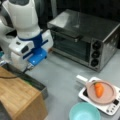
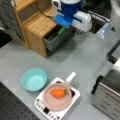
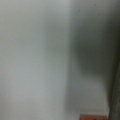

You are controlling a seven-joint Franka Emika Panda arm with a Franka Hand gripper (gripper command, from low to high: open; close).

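Hand [image 1: 29, 67]: over bench beside open drawer [image 1: 37, 86] at wooden cabinet [image 2: 37, 25]; fingers hidden, grip cannot tell.
Open bench [image 1: 62, 80]: wide between drawer and stove [image 2: 56, 107].
Carrot [image 2: 58, 93]: in pan [image 2: 56, 98], beside bowl [image 2: 33, 79].
Oven [image 1: 85, 37]: far edge.

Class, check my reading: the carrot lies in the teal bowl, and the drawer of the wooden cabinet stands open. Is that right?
Not quite. The carrot lies in the pink pan on the white cooktop, as both front views show; the teal bowl beside it holds nothing. The wooden cabinet's drawer does stand open.

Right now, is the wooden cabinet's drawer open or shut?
Open. In both front views the drawer sticks out from the wooden cabinet, its dark inside exposed, something green inside. The gripper hangs over the bench just beside it.
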